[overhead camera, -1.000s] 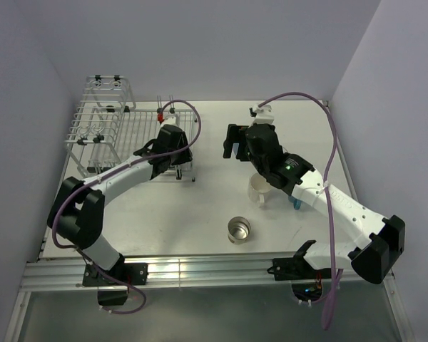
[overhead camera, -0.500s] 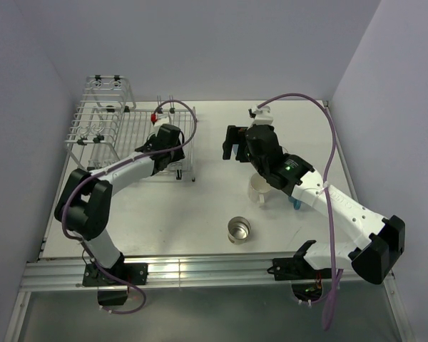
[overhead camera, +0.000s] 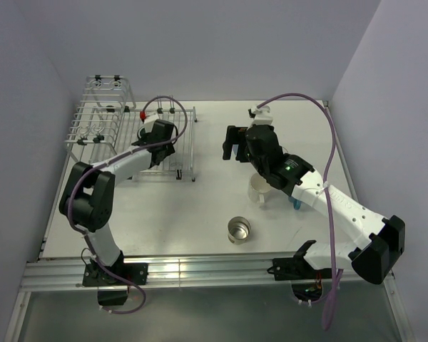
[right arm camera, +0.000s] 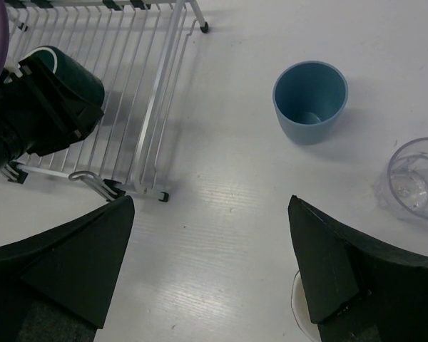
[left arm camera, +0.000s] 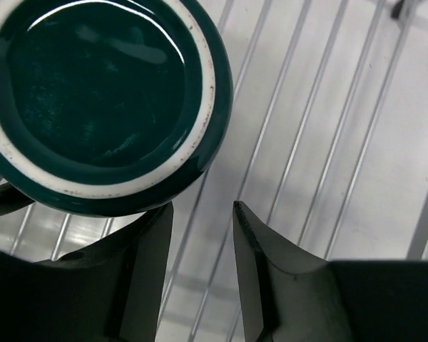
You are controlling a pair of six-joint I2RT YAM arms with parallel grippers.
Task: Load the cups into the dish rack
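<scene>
A: Dark teal mug (left arm camera: 93, 100)?
B: Glossy glazed ceramic, bare white foot ring.
A: Dish rack (left arm camera: 328, 142)?
B: Bright, smooth metal wire.
A: Blue tumbler (right arm camera: 310, 100)?
B: Matt plastic.
A: Steel cup (overhead camera: 238, 229)?
B: Shiny polished metal.
A: Worktop (right arm camera: 221, 235)?
B: White, matt, faintly grained.

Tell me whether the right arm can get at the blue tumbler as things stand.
Probably yes: the blue tumbler stands upright ahead of the right gripper, jaws wide open, nothing between; the clear glass sits apart.
</scene>
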